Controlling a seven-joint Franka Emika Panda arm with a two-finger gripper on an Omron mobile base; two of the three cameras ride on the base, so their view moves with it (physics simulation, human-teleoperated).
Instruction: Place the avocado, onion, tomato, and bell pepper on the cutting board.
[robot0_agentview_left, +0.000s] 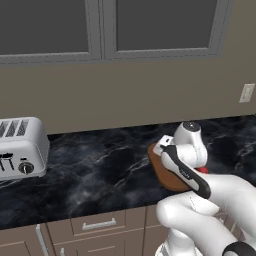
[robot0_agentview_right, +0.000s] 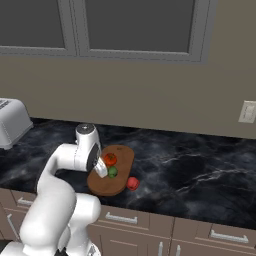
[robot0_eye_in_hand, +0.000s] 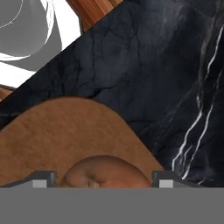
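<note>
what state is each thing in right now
onion: on the cutting board, between the gripper's fingertips
gripper: either side of the onion, grip unclear
cutting board: flat on the counter
tomato: on the board
avocado: on the board
bell pepper: on the counter, off the board
toaster: slots empty

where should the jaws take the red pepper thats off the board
Across its middle, coming straight down from above. The bell pepper sits on the counter just off the cutting board edge, so a low approach from the board side is crowded; the counter side looks free, though its exact shape is too small to judge.
</note>
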